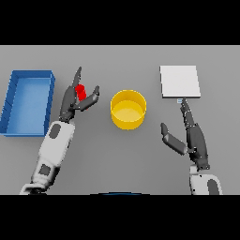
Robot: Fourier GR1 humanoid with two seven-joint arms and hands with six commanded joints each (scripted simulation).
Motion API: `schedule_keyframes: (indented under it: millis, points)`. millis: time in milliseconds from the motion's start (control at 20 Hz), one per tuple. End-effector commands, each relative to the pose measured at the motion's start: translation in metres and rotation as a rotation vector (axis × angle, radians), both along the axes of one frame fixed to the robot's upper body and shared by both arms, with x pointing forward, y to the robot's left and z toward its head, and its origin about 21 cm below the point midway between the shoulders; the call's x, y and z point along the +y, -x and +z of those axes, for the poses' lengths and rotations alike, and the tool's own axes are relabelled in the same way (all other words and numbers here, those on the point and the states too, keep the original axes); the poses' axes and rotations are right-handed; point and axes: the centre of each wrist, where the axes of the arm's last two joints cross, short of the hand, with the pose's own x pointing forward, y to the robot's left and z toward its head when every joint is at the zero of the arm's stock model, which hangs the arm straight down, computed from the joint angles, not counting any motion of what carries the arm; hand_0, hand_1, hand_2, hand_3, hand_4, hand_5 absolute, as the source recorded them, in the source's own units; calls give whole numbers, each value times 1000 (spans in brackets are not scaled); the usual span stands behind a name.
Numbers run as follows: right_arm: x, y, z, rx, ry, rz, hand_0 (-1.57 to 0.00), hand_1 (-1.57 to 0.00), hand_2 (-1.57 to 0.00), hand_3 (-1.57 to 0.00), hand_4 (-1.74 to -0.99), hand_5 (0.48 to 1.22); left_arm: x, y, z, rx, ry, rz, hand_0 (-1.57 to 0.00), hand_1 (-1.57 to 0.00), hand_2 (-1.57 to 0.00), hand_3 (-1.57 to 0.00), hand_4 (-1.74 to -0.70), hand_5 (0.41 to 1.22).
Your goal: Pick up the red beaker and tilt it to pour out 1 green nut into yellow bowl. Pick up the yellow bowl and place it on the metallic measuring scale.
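The red beaker [80,91] stands on the table left of centre, mostly hidden by my left hand [74,99]. That hand is around it, fingers reaching up past its left side and thumb out on its right, still fairly straight. The yellow bowl [128,109] sits at the table's centre, to the right of the beaker; I see no nut in it. The metallic measuring scale [180,81] lies flat at the back right. My right hand [191,133] rests open below the scale, fingers pointing at its front edge, thumb spread to the left.
A blue open bin [10,104] stands at the far left, close beside my left arm.
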Motion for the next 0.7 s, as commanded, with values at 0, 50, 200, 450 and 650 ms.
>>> schedule_keyframes:
  millis: [0, 50, 200, 450, 650]
  points:
    - [0, -1, -1, 9, 4, -9, 1, 1, 1, 1, -1255, 691, -2, -1, -1, -4, 4, 17, -93, -141, -150, -47, -1324, 741]
    - [-2, 0, -1, 7, 11, -4, 1, 1, 1, 1, -1252, 690, -4, -3, -2, -9, 18, 30, -322, -364, -358, -218, -1355, 770]
    - [-1, 1, -2, 6, 23, 0, 1, 1, 1, 1, -1241, 695, -6, -3, -8, -45, 20, 22, -932, -953, -950, -761, -1529, 990]
    - [4, -1, 0, -9, 8, 1, 1, 1, 1, 1, -1219, 680, -10, -8, -6, -51, 59, 36, -1361, -1369, -1367, -1277, -1633, 1125]
    - [1, -3, -2, -1, 32, -9, 1, 1, 1, 1, -1175, 667, -10, -15, 11, -96, 43, 36, -1485, -1488, -1488, -1451, -1697, 1127]
